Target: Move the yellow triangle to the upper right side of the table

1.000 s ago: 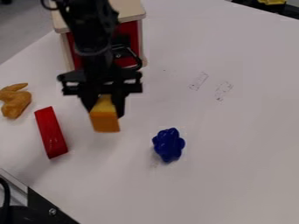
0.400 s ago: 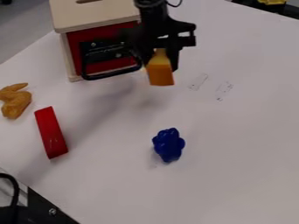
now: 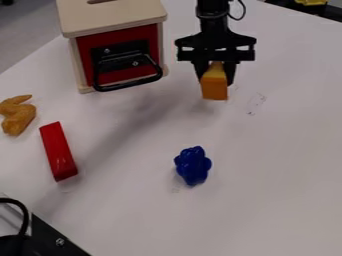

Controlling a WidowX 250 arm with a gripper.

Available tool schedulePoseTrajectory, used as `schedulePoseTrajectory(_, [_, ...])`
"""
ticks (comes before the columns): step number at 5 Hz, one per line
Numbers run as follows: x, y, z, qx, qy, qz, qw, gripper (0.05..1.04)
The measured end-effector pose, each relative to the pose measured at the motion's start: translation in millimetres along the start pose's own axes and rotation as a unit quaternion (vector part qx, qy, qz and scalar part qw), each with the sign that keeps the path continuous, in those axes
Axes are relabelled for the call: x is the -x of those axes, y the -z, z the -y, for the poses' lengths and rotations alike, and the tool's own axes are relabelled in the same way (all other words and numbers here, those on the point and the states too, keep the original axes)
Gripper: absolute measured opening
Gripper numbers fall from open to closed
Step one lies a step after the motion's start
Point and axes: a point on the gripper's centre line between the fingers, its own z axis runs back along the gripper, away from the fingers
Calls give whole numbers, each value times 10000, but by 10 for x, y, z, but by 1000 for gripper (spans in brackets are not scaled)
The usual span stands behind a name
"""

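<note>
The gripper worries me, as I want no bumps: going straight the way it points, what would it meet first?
Likely the tabletop, met first by the yellow block in the gripper; the height left is unclear.

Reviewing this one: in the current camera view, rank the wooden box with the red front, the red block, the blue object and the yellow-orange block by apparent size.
1. Wooden box
2. Red block
3. Blue object and yellow-orange block: too close to rank
</note>
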Motion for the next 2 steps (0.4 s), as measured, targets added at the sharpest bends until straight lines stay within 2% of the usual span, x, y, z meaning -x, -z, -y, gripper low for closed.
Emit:
schedulePoseTrajectory(1, [-64,215,69,-144,117,-120,9998,464])
schedulePoseTrajectory(2, [-121,362,117,-148,140,-209,9996,464])
